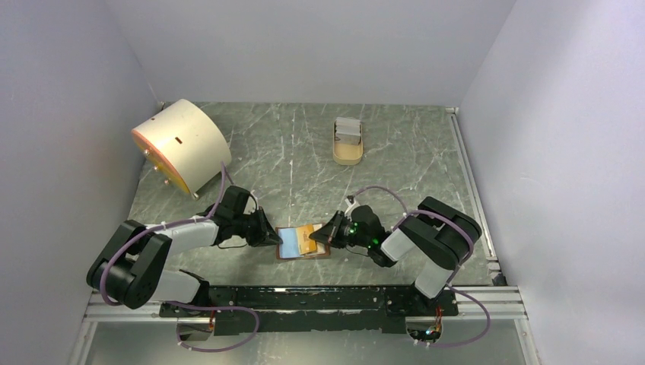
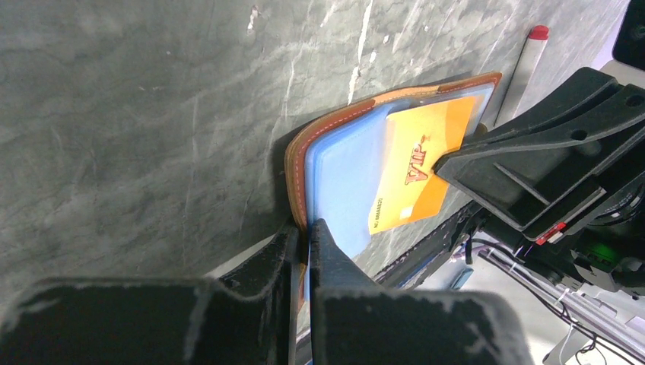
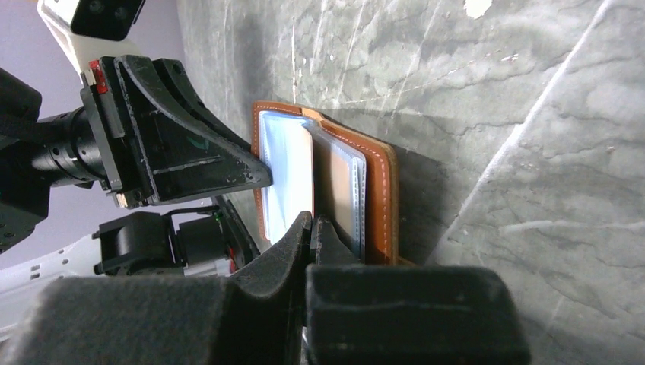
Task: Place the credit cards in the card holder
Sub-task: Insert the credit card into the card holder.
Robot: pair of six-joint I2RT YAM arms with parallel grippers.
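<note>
Left end effector, top view, clamps the open wallet's nine-o'clock edge at the desk's six o'clock. Right end effector pinches an orange card. Left wrist: the card reads "VIP", lying on the wallet's blue inside. Right wrist: tips shut on the card's edge.

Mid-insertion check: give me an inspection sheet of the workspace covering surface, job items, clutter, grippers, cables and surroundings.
Surface: grey-green veined table, a few white flecks.
Job's things: card holder open between the grippers; orange card lying partly over its blue inside; pale cards in the tan tray, far centre.
Clutter: cream drum far left; white stick with red tip just beyond the holder.
Grippers: left gripper shut on the card holder's edge; right gripper shut on the orange card.
Cables: purple cables loop along both arms, off the holder.
Surroundings: plain pale walls on three sides; black rail at the near edge.
</note>
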